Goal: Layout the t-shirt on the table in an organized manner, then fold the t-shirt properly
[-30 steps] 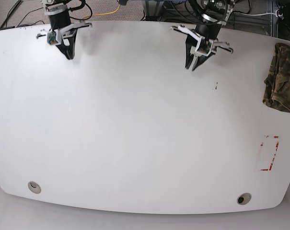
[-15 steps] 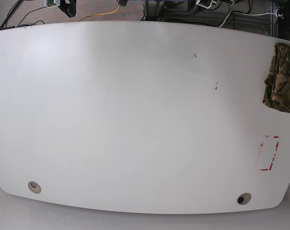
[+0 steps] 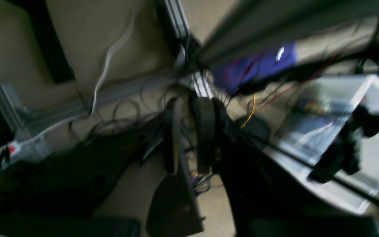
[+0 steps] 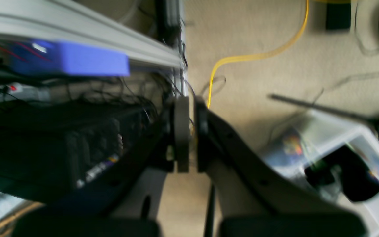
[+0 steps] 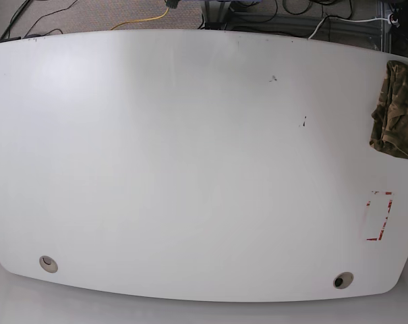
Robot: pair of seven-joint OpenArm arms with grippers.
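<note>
The tabletop point(image 5: 190, 155) takes up nearly the whole base view, glossy white and bare over almost all its surface, which leaves ample room to spread a garment flat. Neither arm shows above it in this view.

The t-shirt point(image 5: 396, 109) lies folded in a compact camouflage bundle at the right edge, toward the far right corner, part of it cut off by the frame. Set aside there, it is already folded, so by my reading the task looks finished: the arms are withdrawing.

The left claw point(image 3: 189, 135) appears only in its own wrist view, blurred, pointing off the tabletop at cables, a metal frame rail and a clear plastic bin point(image 3: 337, 144) on the floor. Its two dark fingers stand close together with a narrow gap between them and nothing in it. The right claw point(image 4: 189, 135) points likewise at carpet, a yellow cable point(image 4: 242, 59) and the same sort of clutter; its fingers are pressed nearly together, empty. Both are clear of the work area, still moving.

Near the right edge, closer to the near corner, sits a small red outline mark point(image 5: 377, 216). Two small round holes point(image 5: 48, 263) lie along the near edge, one by each corner.
</note>
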